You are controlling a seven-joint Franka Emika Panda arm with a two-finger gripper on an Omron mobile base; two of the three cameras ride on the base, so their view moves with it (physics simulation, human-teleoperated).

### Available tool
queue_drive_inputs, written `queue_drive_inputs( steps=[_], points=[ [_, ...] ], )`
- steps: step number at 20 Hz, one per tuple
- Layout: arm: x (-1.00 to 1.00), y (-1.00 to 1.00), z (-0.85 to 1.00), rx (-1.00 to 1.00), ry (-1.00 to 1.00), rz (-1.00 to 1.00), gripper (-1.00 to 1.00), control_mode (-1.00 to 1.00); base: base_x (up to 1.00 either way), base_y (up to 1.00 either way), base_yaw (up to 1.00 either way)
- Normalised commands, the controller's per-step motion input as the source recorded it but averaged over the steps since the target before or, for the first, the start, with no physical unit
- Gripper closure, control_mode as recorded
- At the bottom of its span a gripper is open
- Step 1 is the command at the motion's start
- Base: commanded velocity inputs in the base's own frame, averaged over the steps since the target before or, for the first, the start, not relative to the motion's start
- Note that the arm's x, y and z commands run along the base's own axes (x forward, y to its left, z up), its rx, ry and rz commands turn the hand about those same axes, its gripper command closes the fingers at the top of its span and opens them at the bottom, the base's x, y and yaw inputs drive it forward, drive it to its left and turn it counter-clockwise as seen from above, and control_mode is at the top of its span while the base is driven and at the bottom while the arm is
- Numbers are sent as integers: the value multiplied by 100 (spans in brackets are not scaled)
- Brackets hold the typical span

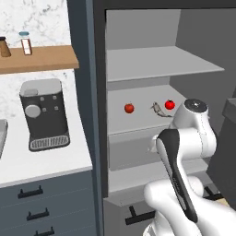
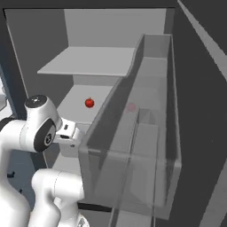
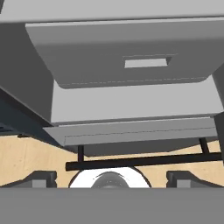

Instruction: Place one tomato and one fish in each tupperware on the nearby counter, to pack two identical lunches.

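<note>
Two dark finger tips sit far apart at the bottom corners of the hand view; gripper [image 3: 112, 178] spread wide, nothing between the tips.

- Straight ahead of gripper: grey drawer front [image 3: 131, 65] with a slot pull, a black bar handle [image 3: 140, 161] lower in the frame, wooden floor [image 3: 26, 153] at lower left. None of the food is in front of the tips. Judgement: the hand is aimed low, below where the food lies.
- Left base view: middle shelf [image 1: 138, 124] of the open cabinet runs across frame centre, above the drawer and above the wrist.
- On that shelf: left tomato [image 1: 129, 108] alone near centre; fish [image 1: 158, 109] to its right; right tomato [image 1: 169, 104] just beside the fish, close to the white arm's elbow.
- Fish long axis: slanted, upper left to lower right in the frame. Which end is the head is too small to tell.
- Right base view: one tomato [image 2: 89, 103] on the same shelf, up and right of the wrist, well apart from it.
- Tabletop [image 1: 46, 161]: white, far left of frame, carrying a dark coffee machine [image 1: 44, 115]; well apart from the shelf.

Judgement: the coming move turns on height. The gripper must lift and reach inward to the shelf. The right tomato and fish lie nearest the arm, and crowded together, so the lone left tomato offers the cleaner grasp.
</note>
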Motion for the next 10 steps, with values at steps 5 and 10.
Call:
queue_drive_inputs(
  steps=[5,10],
  points=[
    [0,0,0,0,0,0,-100,100,7,-17,-6],
    [0,0,0,0,0,0,-100,100,0,0,0]
  ],
)
